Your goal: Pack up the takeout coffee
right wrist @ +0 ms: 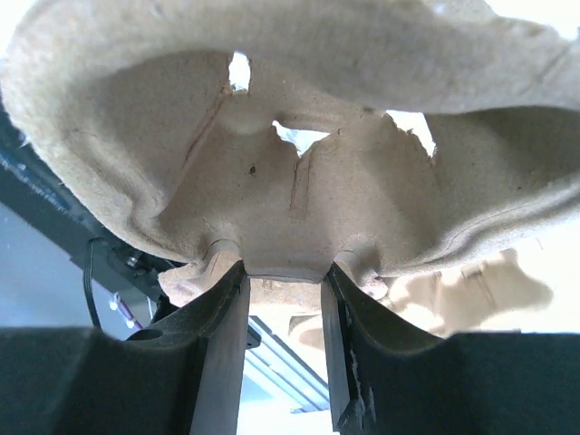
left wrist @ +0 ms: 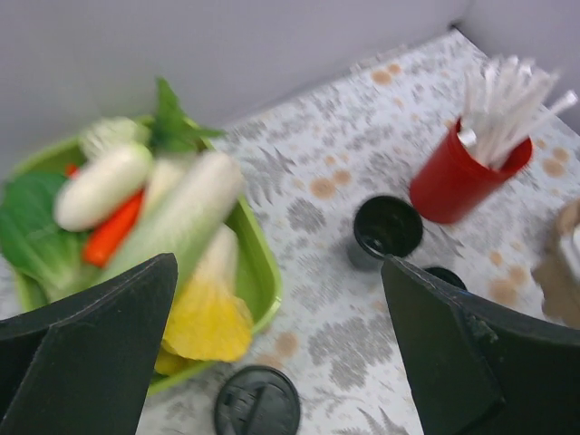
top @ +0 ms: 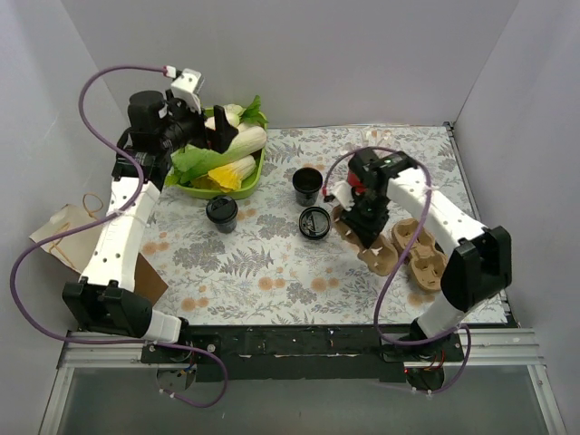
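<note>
One lidded takeout coffee (top: 221, 212) stands apart; right fingers (right wrist: 217, 362) pinch the carrier (right wrist: 362, 190).

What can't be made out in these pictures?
Red cup: top view, mostly hidden behind the right gripper.
Vegetables: left wrist view, blurred.
Loose lid: left wrist view, half behind the finger on the right.
Coffee: left wrist view, cut off by the bottom edge.
Anything beyond the carrier: right wrist view, the carrier fills the frame.

Looked down on floral counter (top: 272, 263). Bore green tray (left wrist: 261, 276), takeout coffee (top: 221, 211), open cup (top: 307, 186), loose lid (top: 314, 222), pulp carrier (top: 424, 267).
</note>
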